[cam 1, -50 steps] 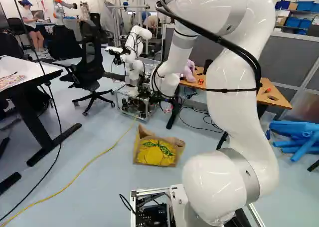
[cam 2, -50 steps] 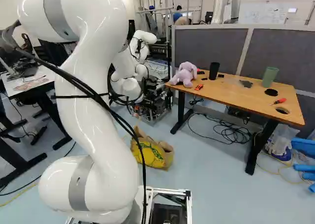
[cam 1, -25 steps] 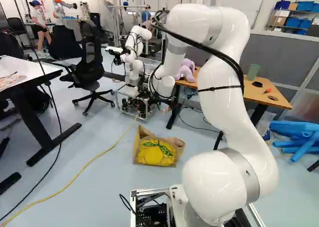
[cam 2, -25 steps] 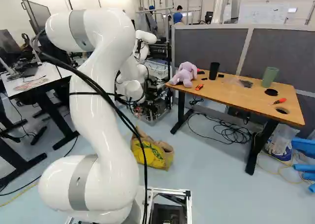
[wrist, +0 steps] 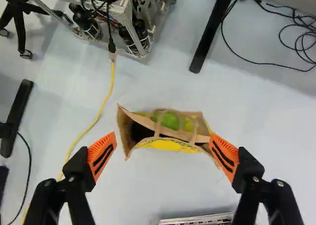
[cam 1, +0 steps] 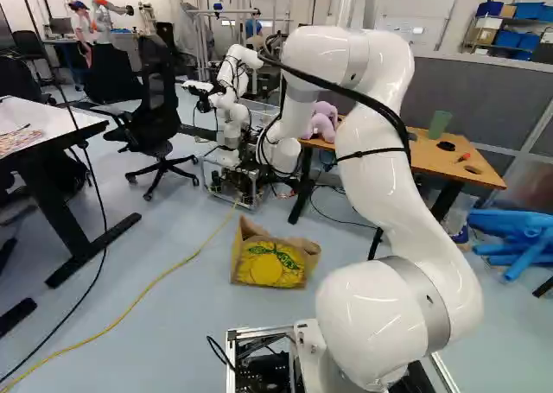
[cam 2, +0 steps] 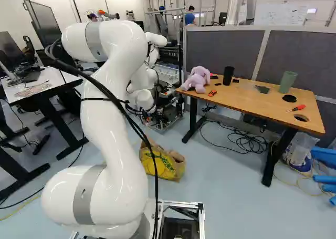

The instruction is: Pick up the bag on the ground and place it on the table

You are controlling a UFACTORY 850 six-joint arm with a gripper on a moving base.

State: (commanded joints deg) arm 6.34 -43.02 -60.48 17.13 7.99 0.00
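Shopping bag (cam 1: 275,263) on the floor (cam 1: 190,341), loops up. Fingers (wrist: 102,156) spread wide above it, nothing gripped. Lined up, I'd judge; grasp, lift and setting on wooden worktop (cam 2: 252,100) all remain.

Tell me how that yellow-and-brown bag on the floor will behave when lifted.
The bag will probably flex and sag, as its thin rim already bends unevenly. It may carry some weight, since something green seems to sit inside. Tilted, it could spill, because its top gapes open.
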